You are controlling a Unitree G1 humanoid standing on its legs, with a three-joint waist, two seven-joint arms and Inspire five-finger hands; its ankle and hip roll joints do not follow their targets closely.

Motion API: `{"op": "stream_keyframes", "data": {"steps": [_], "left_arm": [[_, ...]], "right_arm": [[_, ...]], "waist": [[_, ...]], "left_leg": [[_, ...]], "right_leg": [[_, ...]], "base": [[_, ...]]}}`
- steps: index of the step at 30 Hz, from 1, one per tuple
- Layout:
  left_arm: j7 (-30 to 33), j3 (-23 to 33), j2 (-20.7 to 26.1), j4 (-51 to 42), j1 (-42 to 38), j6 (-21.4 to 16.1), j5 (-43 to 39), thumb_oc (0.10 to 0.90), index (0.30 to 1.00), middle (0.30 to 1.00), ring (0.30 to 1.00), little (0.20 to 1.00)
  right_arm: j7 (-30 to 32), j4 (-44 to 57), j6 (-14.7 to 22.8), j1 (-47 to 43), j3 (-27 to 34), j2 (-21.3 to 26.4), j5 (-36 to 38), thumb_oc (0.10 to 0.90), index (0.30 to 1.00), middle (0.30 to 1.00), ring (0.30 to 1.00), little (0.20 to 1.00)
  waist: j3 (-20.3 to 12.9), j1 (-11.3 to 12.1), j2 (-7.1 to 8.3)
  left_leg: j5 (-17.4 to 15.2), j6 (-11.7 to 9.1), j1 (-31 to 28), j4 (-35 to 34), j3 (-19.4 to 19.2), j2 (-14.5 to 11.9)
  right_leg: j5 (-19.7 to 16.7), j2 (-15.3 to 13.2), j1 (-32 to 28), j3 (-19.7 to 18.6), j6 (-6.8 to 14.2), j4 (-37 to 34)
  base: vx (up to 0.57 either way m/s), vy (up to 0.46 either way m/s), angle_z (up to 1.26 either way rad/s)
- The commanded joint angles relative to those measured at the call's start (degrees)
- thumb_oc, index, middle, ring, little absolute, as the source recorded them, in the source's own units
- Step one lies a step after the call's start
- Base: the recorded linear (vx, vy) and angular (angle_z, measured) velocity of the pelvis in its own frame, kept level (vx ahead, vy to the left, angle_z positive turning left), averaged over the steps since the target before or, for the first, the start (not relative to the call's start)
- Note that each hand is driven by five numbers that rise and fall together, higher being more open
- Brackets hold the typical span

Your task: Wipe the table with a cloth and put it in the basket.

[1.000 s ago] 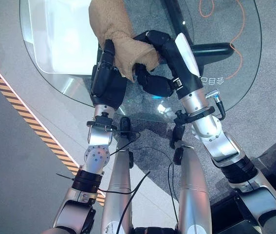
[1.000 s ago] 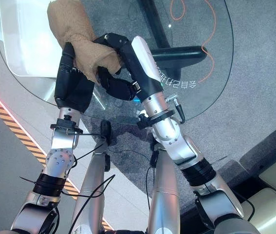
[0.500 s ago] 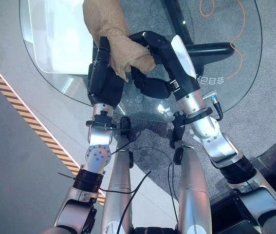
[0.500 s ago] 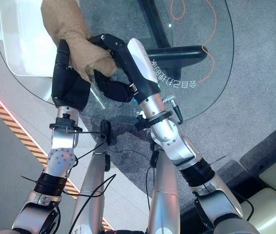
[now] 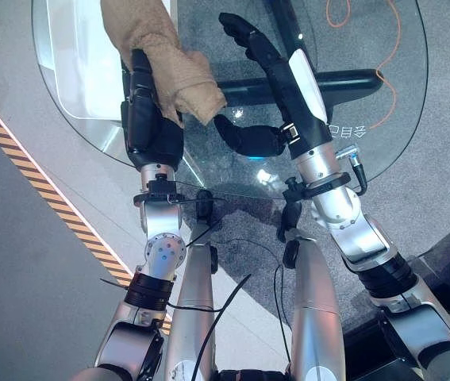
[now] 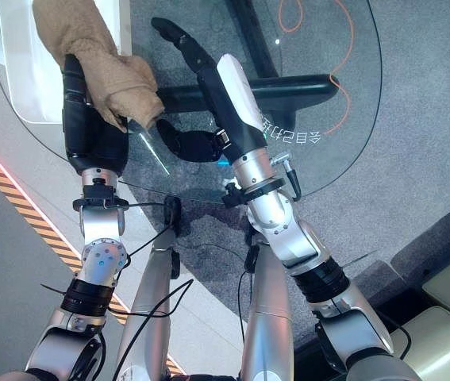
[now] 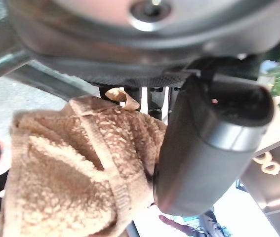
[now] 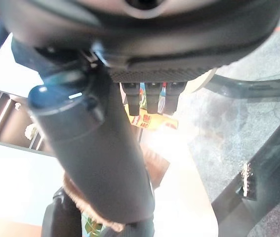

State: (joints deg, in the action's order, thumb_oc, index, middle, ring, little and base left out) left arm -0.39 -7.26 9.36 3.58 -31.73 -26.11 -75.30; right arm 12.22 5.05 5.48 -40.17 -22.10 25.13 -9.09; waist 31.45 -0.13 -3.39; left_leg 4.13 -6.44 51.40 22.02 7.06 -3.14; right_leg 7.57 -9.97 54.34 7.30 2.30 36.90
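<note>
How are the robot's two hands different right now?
The left hand has its fingers curled round the fuzzy tan cloth; the right hand holds nothing, with its fingers straight. The left hand is half hidden under the cloth; the right hand is bare. Both are dark and reach over the round glass table.

Head stereo pair looks straight down on the glass table [image 5: 383, 119], both eyes sharing both arms. Left wrist cam sits right behind the left hand [image 7: 209, 143], very close, cloth [image 7: 75, 168] beside its thumb. Right wrist cam looks along the right hand [image 8: 100, 148], table base past it.
</note>
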Motion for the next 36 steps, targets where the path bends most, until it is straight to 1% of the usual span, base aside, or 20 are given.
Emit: {"op": "stream_keyframes", "data": {"steps": [1, 17, 24, 29, 31, 36], "left_arm": [[-2.40, 2.94, 0.79, -11.39, -5.45, -5.73, 6.66, 0.100, 0.300, 0.300, 0.300, 0.200], [0.15, 3.60, 1.05, -10.16, -6.09, -7.40, 8.38, 0.100, 0.300, 0.300, 0.300, 0.200], [1.39, 4.68, 1.68, -8.75, -6.21, -8.87, 9.97, 0.100, 0.300, 0.300, 0.300, 0.200], [1.16, 5.33, 2.15, -8.08, -6.20, -9.42, 9.99, 0.100, 0.300, 0.300, 0.300, 0.200], [0.90, 5.77, 2.36, -7.50, -6.12, -9.93, 9.39, 0.100, 0.300, 0.300, 0.300, 0.200], [1.02, 6.39, 3.05, -6.22, -6.48, -10.58, 10.42, 0.100, 0.300, 0.300, 0.300, 0.200]], "right_arm": [[1.80, 5.99, 4.75, -5.34, 1.88, -1.81, -1.99, 0.800, 0.900, 0.900, 0.900, 0.900], [3.55, 5.29, 4.45, -5.75, 2.20, -1.99, -2.22, 0.800, 0.900, 0.900, 0.900, 0.900], [11.41, 2.18, 4.58, -3.55, 4.57, -1.75, -2.40, 0.800, 0.900, 0.900, 0.900, 0.900], [15.65, 0.07, 4.95, -1.86, 6.56, -1.42, -2.42, 0.800, 0.900, 0.900, 0.900, 0.900], [19.27, -1.66, 4.65, -0.71, 7.66, -1.32, -3.46, 0.800, 0.900, 0.900, 0.900, 0.900], [24.97, -5.46, 4.41, 1.21, 9.29, -0.71, -3.24, 0.800, 0.900, 0.900, 0.900, 0.900]], "waist": [[-1.66, 1.40, 1.48], [-1.66, 1.31, 1.57], [-1.66, 0.84, 1.51], [-1.66, 0.46, 1.53], [-1.66, 0.15, 1.50], [-1.66, -0.35, 1.58]], "left_leg": [[-5.15, 6.95, -0.41, 3.74, -5.22, 6.62], [-4.93, 6.68, -0.64, 3.36, -5.14, 6.56], [-5.09, 6.57, -1.01, 3.31, -5.40, 6.36], [-5.21, 6.58, -0.87, 3.42, -5.49, 6.29], [-5.28, 6.63, -1.18, 3.12, -5.57, 6.24], [-5.39, 6.64, -1.92, 2.61, -5.72, 6.10]], "right_leg": [[-3.71, 7.42, -0.79, -1.84, -0.35, -5.53], [-3.98, 7.47, -1.11, -1.92, -0.17, -6.13], [-3.89, 7.51, -1.37, -2.19, -0.11, -6.15], [-3.91, 7.56, -1.28, -2.43, -0.09, -6.23], [-3.92, 7.71, -1.44, -2.67, -0.01, -6.44], [-4.09, 7.73, -2.05, -2.98, 0.21, -7.11]], "base": [[0.00, 0.000, 0.00], [0.00, 0.000, 0.00], [0.00, 0.000, 0.00], [0.00, 0.000, 0.00], [0.00, 0.000, 0.00], [0.00, 0.000, 0.00]]}}
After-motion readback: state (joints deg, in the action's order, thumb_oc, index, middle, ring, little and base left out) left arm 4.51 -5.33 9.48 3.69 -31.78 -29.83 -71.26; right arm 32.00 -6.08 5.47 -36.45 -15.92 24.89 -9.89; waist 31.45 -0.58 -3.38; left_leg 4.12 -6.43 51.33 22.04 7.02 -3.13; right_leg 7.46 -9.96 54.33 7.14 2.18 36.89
